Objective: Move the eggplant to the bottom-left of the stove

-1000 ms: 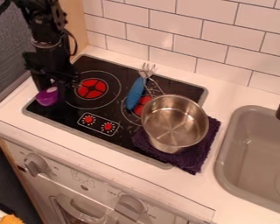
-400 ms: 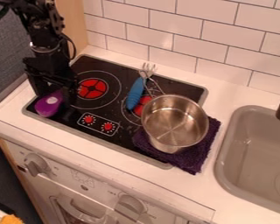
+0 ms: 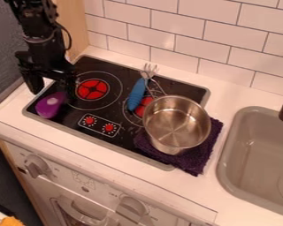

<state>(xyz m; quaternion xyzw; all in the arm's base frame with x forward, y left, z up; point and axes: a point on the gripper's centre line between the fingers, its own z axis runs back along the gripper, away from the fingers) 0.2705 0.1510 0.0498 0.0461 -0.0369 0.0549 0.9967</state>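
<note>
My gripper (image 3: 51, 89) hangs over the left end of the stove (image 3: 76, 120), its two fingers spread apart and open. The purple eggplant (image 3: 48, 107) lies on the black stove top at the bottom-left corner, just below the gripper and partly between and in front of the fingers. A pale spot shows on its upper side. Its far end runs up close to the right finger; whether they touch I cannot tell.
A blue-handled fork (image 3: 136, 94) lies across the middle of the stove. The metal pot (image 3: 176, 122) stands at the stove's right, partly over a dark purple cloth (image 3: 195, 163). Farther right is the grey sink (image 3: 259, 167). A tiled wall (image 3: 173, 26) rises behind.
The gripper's fingers have spread apart around the eggplant, and the gripper has shifted slightly left. The eggplant sits a little lower and shows more of itself than at first.
</note>
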